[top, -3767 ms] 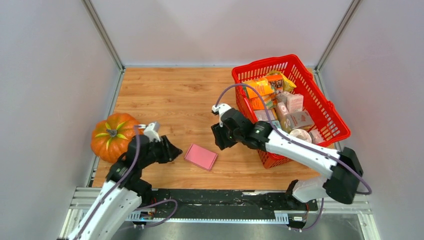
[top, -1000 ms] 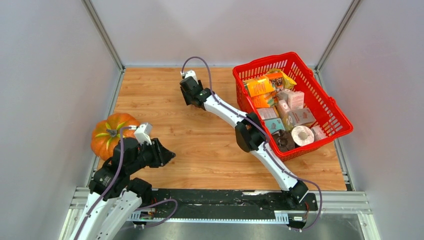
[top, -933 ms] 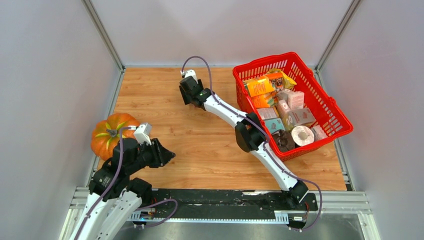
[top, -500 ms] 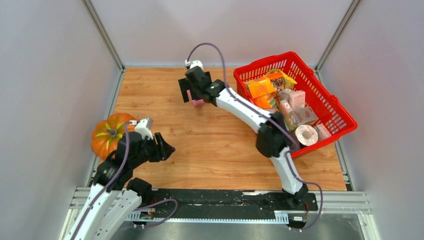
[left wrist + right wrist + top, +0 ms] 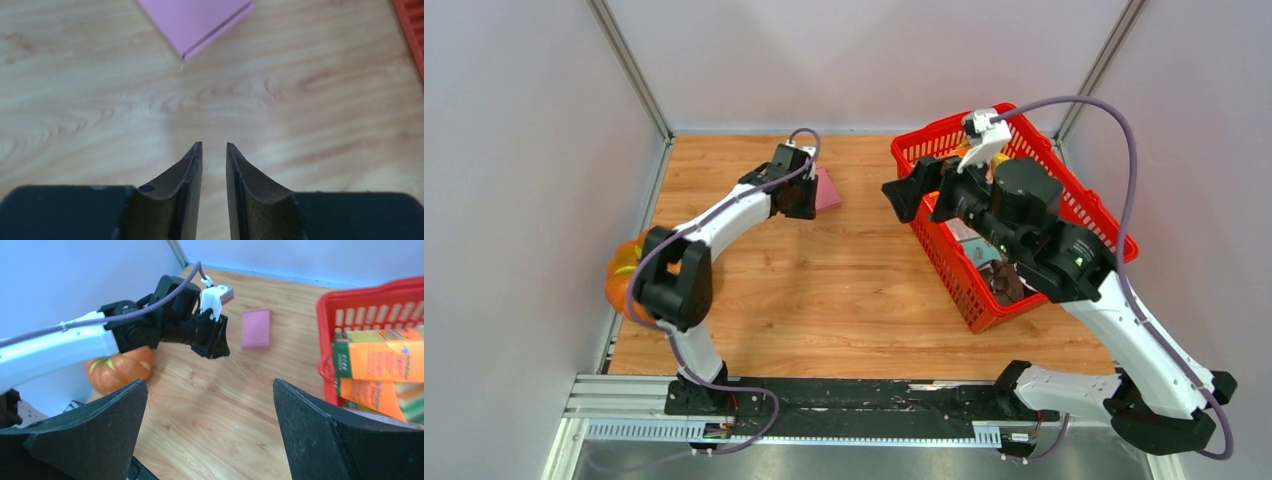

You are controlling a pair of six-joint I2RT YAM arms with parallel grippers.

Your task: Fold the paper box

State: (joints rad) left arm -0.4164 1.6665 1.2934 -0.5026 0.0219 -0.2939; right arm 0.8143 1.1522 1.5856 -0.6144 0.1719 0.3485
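Box: the box (image 5: 827, 187) lies flat on the counter (image 5: 844, 290) near the far edge, between the far-left corner and the basket (image 5: 350, 299). Nothing touches it.
Left fingers: the left fingers (image 5: 187, 175) stand just short of the box, low over the wood. They are narrowly apart, with nothing between them.
Right fingers: the right fingers (image 5: 100, 425) are spread wide and empty, held high beside the basket and facing the box.
Stage: we judge the folding done, since the box looks closed and flat.
Risk, sliding: the card is thin and the wood smooth. If we come in low with the left fingers, we may push the box toward the far edge instead of catching it.
Risk, creasing: pinching one corner hard could bend a panel off its fold line.
Risk, collision: both arms aim at one small thing, so closing in together could knock their fingers against each other.
Risk, basket: the right arm hangs over the basket, and a careless descent could clip its rim and shift it.
Pumpkin: the pumpkin (image 5: 120, 370) sits at the left edge, well apart from the box.
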